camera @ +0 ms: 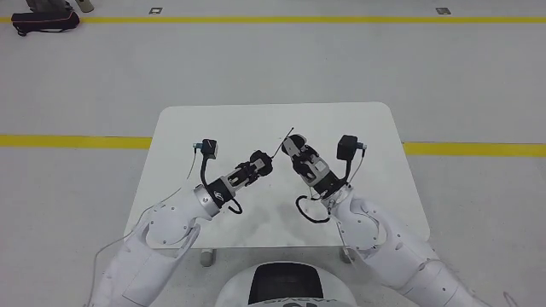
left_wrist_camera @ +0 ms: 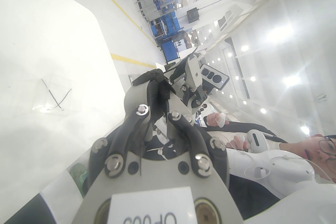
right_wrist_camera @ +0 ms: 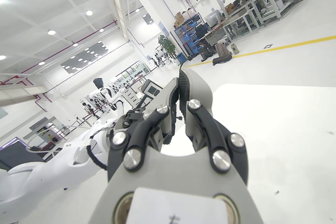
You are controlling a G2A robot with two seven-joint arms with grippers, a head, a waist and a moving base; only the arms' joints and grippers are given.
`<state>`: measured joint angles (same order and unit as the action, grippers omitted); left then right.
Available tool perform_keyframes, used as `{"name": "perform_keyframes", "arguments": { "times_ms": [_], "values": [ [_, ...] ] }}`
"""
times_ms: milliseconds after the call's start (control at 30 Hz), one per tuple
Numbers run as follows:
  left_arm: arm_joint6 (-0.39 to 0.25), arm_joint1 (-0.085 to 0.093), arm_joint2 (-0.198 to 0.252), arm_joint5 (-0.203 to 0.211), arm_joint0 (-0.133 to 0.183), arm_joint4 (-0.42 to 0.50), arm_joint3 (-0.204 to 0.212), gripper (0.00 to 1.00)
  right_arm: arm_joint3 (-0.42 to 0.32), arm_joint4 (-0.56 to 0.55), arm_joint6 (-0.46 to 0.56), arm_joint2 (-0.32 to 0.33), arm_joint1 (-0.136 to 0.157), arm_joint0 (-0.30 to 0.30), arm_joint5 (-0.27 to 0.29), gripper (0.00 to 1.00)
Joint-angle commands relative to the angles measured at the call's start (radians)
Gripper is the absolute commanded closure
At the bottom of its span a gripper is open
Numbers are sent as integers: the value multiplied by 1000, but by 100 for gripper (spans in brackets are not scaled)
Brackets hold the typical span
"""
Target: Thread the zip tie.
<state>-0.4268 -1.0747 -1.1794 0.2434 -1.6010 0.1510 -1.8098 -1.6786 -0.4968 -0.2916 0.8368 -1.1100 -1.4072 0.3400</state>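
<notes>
Both arms are hanging over the white table (camera: 367, 136), with their claws nearly meeting at the centre of the top view. The right gripper (camera: 293, 147) is sitting just right of centre with its fingers pressed together, pinching a thin black zip tie (camera: 288, 135). The strap is poking up and slightly rightward past the tips. The left gripper (camera: 263, 163) is sitting lower left of it, near but apart, fingers also pressed together; cannot tell whether it is pinching anything. A clear bag (left_wrist_camera: 52, 99) of crossed black ties is lying flat on the table.
</notes>
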Motion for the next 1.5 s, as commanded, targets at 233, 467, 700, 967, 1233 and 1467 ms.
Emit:
{"name": "perform_keyframes", "arguments": {
  "times_ms": [233,467,700,967,1233,1467],
  "values": [
    [0,0,0,0,0,0,0,100,-14,-2,5,14,-6,-11,0,100],
    [0,0,0,0,0,0,0,100,-28,-6,5,24,-5,-25,0,100],
    [0,0,0,0,0,0,0,100,-35,-10,3,32,-3,-35,0,100],
    [0,0,0,0,0,0,0,100,-44,-15,-1,29,-1,-39,0,100],
    [0,0,0,0,0,0,0,100,-30,-18,1,20,-4,-30,0,100],
    [0,0,0,0,0,0,0,100,-22,-24,-4,18,-8,-28,0,100]
  ]
}}
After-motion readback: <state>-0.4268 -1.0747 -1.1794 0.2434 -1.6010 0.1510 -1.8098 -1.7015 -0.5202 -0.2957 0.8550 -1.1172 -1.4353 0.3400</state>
